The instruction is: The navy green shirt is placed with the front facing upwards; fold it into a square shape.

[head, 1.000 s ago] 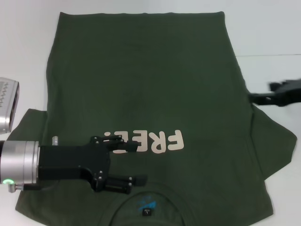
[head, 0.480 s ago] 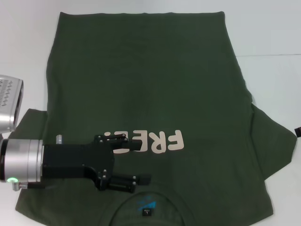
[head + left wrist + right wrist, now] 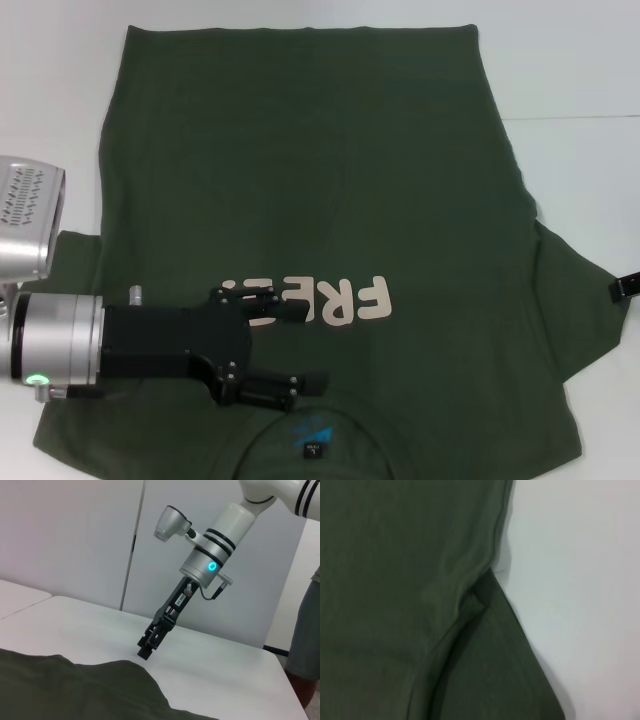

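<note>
White table (image 3: 580,80); left gripper (image 3: 300,345) open, seemingly over shirt (image 3: 310,160).

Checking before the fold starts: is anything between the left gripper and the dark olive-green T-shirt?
Nothing visible. The left gripper hangs open right over the dark olive-green T-shirt, near its collar, on the white table.

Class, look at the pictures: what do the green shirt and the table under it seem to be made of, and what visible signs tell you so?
The navy green shirt: probably soft matte knit cotton; it creases and has a stitched hem. The table: smooth, white, faintly glossy, perhaps laminate; the exact material is unclear.
</note>
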Tool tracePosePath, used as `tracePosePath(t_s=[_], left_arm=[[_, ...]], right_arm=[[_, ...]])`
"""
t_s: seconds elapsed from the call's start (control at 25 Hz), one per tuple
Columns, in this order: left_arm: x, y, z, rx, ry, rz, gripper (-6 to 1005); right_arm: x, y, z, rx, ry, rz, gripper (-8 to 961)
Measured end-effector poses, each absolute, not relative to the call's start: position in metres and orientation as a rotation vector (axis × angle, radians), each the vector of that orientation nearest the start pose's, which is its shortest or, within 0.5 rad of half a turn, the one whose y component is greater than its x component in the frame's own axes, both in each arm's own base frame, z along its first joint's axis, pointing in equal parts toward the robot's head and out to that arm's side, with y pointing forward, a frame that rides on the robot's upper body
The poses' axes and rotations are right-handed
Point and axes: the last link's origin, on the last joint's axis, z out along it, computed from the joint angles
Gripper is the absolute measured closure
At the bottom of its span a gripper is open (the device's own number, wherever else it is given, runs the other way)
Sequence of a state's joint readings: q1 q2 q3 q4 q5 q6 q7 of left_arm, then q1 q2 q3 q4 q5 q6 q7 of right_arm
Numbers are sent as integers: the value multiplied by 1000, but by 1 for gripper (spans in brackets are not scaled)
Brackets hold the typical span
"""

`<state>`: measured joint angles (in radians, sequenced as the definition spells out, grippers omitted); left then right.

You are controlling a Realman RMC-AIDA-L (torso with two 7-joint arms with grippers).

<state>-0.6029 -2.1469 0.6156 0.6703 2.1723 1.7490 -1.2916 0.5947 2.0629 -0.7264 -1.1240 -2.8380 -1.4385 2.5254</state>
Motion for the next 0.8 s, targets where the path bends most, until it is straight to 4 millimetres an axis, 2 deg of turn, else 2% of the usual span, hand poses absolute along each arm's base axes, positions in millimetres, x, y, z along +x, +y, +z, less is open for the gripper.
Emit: tracePosePath(t_s=[0.8], left_arm=[[-231,308,-26,-2977,-433,-763,97]], right_arm=[[315,372,71,-2007,1559,-244,102]])
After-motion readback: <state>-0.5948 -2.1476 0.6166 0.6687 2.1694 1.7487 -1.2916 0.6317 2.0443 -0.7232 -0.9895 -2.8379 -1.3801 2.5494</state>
